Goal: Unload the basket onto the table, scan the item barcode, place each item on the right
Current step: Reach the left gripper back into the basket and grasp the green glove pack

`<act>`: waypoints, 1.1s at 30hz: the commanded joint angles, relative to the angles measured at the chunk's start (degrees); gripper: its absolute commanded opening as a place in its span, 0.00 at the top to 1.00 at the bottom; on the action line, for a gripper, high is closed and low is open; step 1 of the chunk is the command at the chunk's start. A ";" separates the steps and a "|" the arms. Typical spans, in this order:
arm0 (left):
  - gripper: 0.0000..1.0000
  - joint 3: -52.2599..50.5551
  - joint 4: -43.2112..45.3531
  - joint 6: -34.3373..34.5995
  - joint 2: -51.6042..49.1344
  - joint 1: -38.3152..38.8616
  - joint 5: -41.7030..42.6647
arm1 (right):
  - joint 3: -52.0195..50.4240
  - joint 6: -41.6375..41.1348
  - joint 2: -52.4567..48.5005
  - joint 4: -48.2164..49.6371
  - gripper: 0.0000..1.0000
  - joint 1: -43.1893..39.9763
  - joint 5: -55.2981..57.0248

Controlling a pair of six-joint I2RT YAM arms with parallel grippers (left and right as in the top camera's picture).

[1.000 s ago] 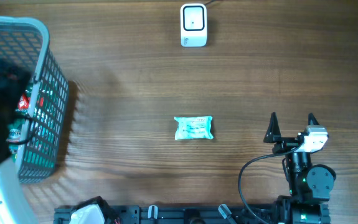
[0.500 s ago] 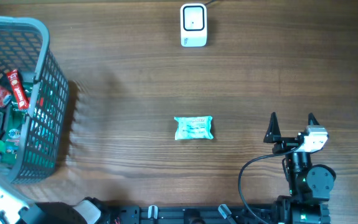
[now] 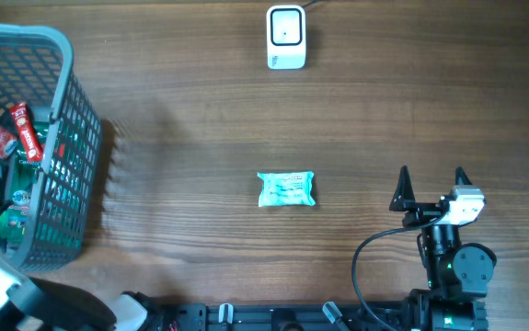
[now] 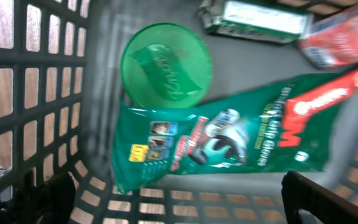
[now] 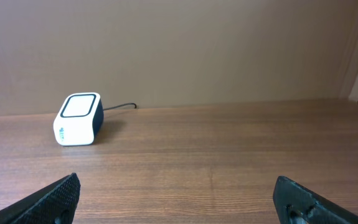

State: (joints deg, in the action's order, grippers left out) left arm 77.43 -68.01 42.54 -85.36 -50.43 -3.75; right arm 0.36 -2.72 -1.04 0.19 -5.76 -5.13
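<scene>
Nothing scanned yet, seemingly. Teal packet lies centre of table, well apart from scanner. Left gripper agape, empty, inside basket over green glove packet. Right gripper agape, empty, parked aside. Grasp, carry, scan all remain.

Overhead looks straight down on the table. Left wrist sits close inside the basket; right wrist looks low toward the scanner, shared with overhead.

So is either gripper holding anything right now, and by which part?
Nothing is held. The left gripper hangs open inside the basket above a green glove pack; the right gripper stands open, apart from the teal packet.
</scene>
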 commanded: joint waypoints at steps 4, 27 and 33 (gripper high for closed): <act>0.00 -0.59 -2.08 -0.09 -5.75 -0.48 -9.25 | -0.07 -0.44 0.46 0.15 0.00 0.13 -0.70; 0.00 -19.43 16.39 -1.88 -8.33 -0.42 4.31 | -0.07 -0.35 0.24 0.15 0.00 0.13 -0.70; 0.28 -19.47 17.49 -3.34 -8.35 -0.42 6.32 | -0.07 -0.35 0.24 0.15 0.00 0.13 -0.70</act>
State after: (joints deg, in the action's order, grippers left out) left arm 58.50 -50.65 40.73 -93.21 -50.43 -0.45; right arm 0.36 -2.72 -1.04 0.19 -5.76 -5.13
